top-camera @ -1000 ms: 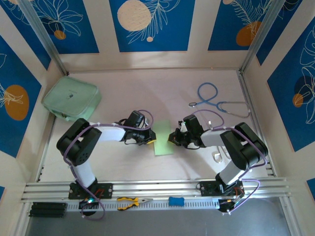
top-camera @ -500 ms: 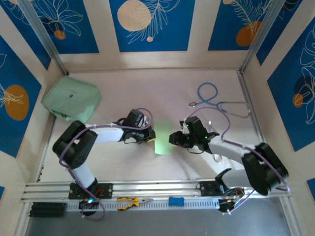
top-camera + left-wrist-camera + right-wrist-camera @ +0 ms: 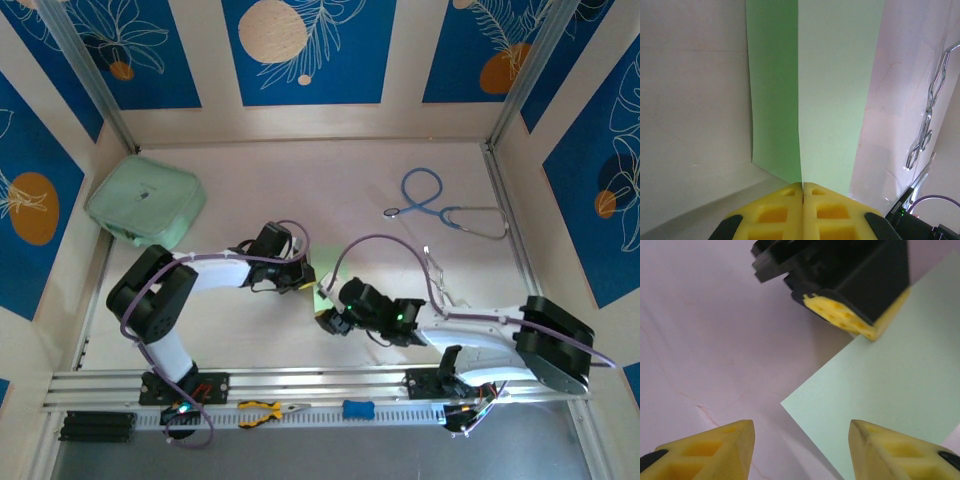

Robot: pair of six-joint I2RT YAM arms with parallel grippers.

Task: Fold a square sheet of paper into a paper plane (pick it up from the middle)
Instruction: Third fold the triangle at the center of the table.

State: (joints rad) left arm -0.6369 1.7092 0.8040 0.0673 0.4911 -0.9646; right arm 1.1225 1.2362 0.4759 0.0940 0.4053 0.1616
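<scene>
The thin light-green square sheet of paper [image 3: 840, 90] lies mid-table on the pale tabletop [image 3: 330, 190], between my two pincers. My left pincer [image 3: 306, 281] sits at its left edge, tips together where the crease ends. My right pincer [image 3: 331, 322] is just before it, one corner of the sheet lying between the parted fingers [image 3: 715, 447]. The mint-green fabric zip pouch [image 3: 145, 203] lies far back on the left and the blue-tubed stethoscope [image 3: 440, 205] far back on the right. Both are well apart from the sheet. Yellow-handled pliers [image 3: 262, 410] and a small blue block [image 3: 358, 409] rest on the grey metal rail [image 3: 320, 412] at the near edge, pliers left.
</scene>
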